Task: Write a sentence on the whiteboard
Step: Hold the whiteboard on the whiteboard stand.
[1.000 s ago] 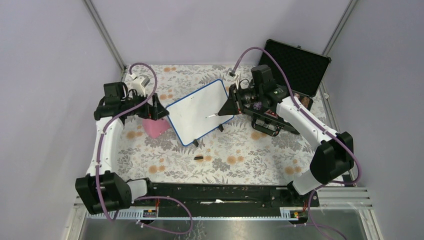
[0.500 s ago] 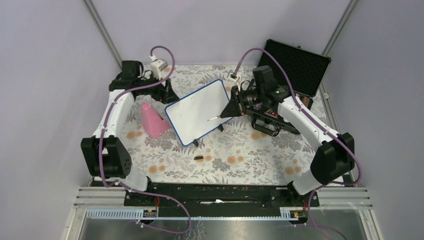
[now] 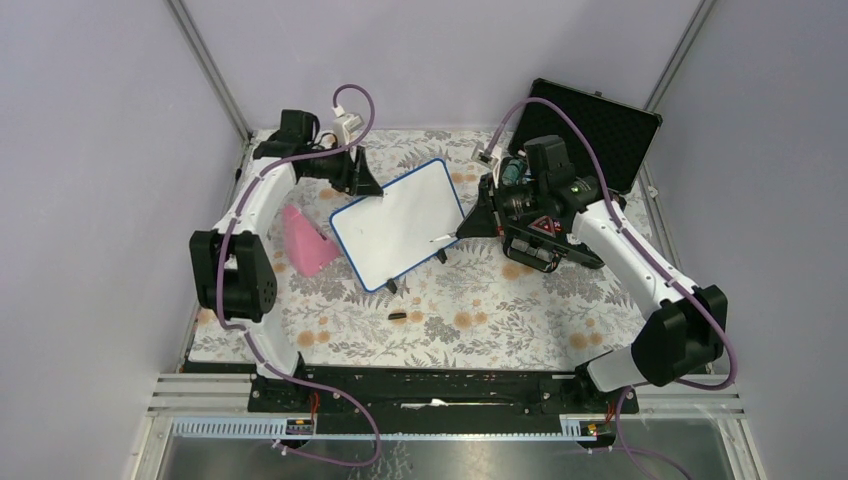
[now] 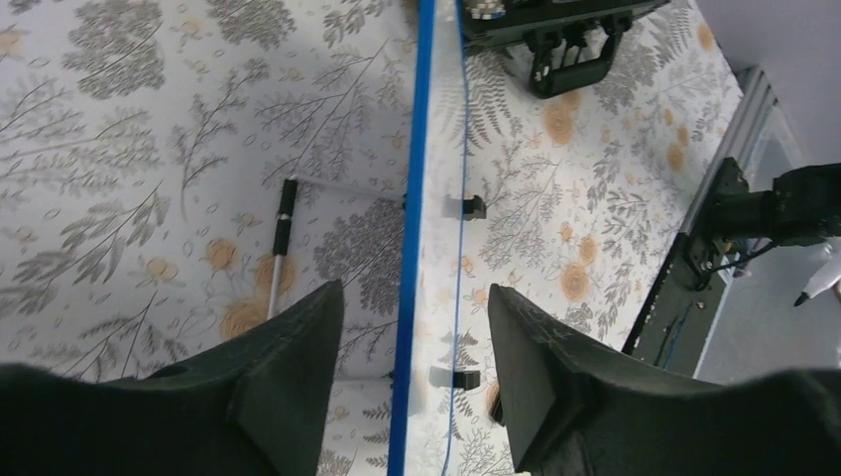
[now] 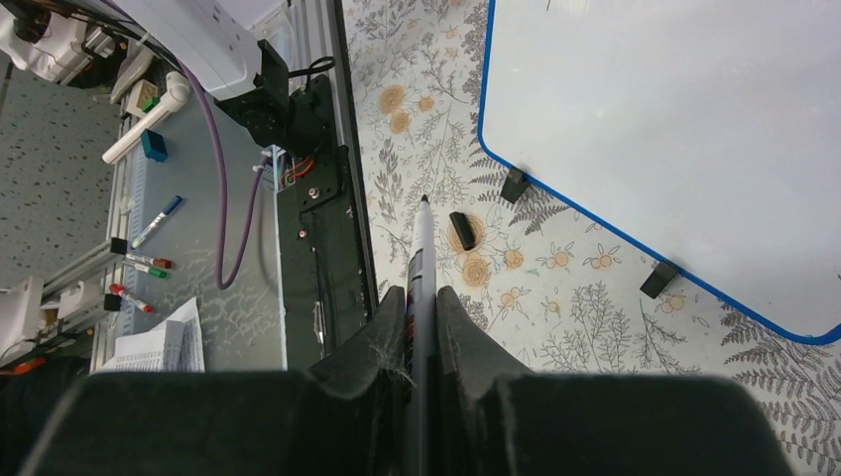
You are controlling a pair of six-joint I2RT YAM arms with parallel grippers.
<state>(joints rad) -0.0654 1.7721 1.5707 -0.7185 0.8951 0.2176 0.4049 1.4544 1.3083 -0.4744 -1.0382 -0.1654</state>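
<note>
**Flowered counter (image 3: 480, 300), one grip wide and one tight**

The counter, printed with grey ferns and orange blooms, sits between pale lilac walls. The left end effector (image 4: 414, 293) is spread, with one finger on each side of the whiteboard's (image 3: 395, 225) blue top edge and a gap on both sides. The right end effector (image 5: 421, 297) pinches a marker (image 5: 423, 248), whose tip is near the board's right end. The whiteboard stands tilted on black clip feet at mid-counter. A pink wedge (image 3: 303, 240) lies just to its left. A black case (image 3: 600, 125) stands open in the far right corner.
</note>
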